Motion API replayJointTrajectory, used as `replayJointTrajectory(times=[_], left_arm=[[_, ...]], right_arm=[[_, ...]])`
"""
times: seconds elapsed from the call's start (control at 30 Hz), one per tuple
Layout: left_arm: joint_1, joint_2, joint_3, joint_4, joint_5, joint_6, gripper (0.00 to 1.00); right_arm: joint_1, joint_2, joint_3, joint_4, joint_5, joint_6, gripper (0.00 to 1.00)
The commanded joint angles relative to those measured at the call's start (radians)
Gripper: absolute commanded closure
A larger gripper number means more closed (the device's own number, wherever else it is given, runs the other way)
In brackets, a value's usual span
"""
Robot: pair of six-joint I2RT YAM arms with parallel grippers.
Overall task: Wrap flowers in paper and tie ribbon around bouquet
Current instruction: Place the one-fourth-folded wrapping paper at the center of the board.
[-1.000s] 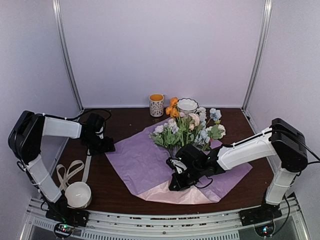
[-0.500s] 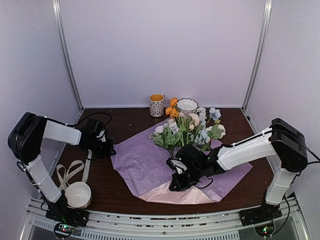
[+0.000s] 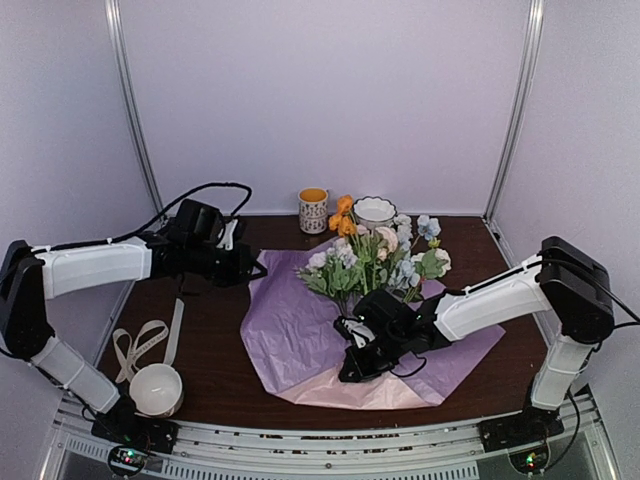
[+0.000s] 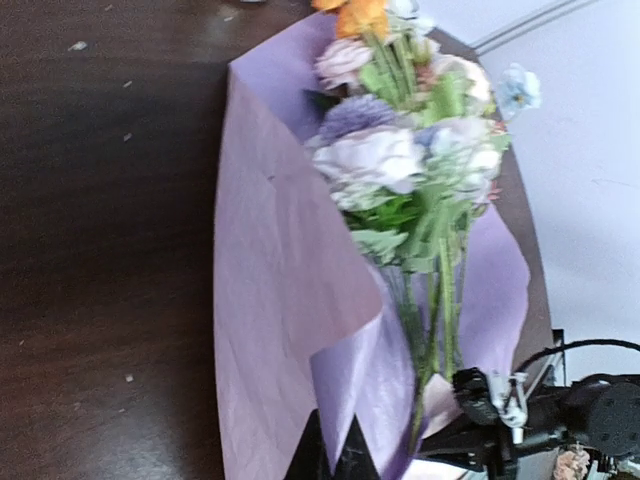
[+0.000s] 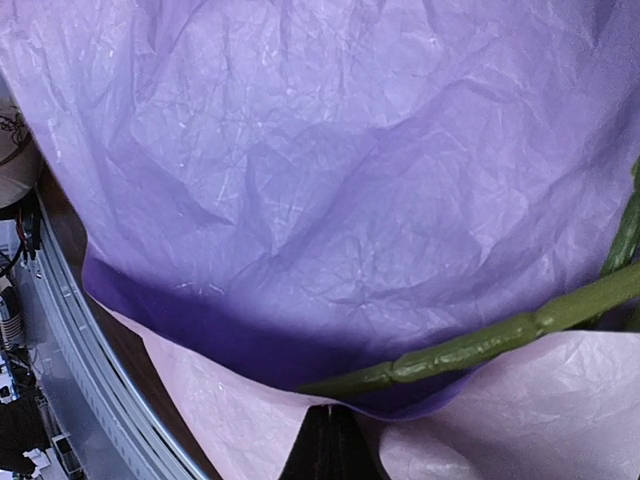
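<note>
Left gripper [image 3: 249, 268] was clamped on paper [image 3: 290, 330] edge; right gripper [image 3: 350, 370] closed at stems [image 5: 480, 340], hold unclear. Paper could be torn if overpulled.

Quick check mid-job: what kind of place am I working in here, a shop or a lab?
Most likely a lab test cell, not a shop: plain white walls, metal corner posts, and the left arm and right arm bolted to a rail at the table's near edge.
</note>
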Motion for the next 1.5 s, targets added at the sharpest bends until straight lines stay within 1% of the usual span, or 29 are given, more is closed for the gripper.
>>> replayJointTrajectory(times=[0.0,0.2,0.43,0.53,0.6,0.7,0.77,0.97,1.1,1.3,1.47], left_arm=[[-0.075,0.014,0.137,0.029,0.095,0.008,1.00],[-0.159,0.154,0.343,0.087,0.172,0.008,1.00],[-0.225,0.405,0.646,0.153,0.233,-0.017,1.00],[-0.243,0.516,0.747,0.165,0.257,-0.019,1.00],[-0.254,0.573,0.798,0.163,0.265,-0.022,1.00],[-0.258,0.642,0.840,0.165,0.255,-0.029,1.00],[-0.258,0.673,0.859,0.162,0.237,-0.015,1.00],[-0.251,0.753,0.962,0.085,0.192,0.079,1.00],[-0.250,0.817,1.022,0.046,0.155,0.096,1.00],[-0.254,0.887,1.022,0.047,0.107,0.086,1.00],[-0.261,0.934,1.033,0.047,0.056,0.094,1.00]], right_arm=[[-0.008,0.013,-0.039,-0.004,0.017,0.000,0.99],[-0.007,-0.008,-0.081,0.042,0.031,-0.001,1.00],[-0.013,-0.030,-0.121,0.104,0.016,0.003,1.00],[-0.029,-0.057,-0.154,0.186,-0.015,0.043,1.00],[-0.049,-0.078,-0.186,0.277,-0.040,0.075,0.99],[-0.074,-0.109,-0.248,0.406,-0.064,0.128,1.00],[-0.083,-0.133,-0.284,0.451,-0.063,0.141,0.99],[-0.085,-0.230,-0.333,0.428,0.003,0.103,0.97],[-0.092,-0.262,-0.359,0.410,0.024,0.092,0.96],[-0.105,-0.293,-0.424,0.494,0.014,0.130,0.96],[-0.106,-0.322,-0.428,0.462,0.015,0.115,0.96]])
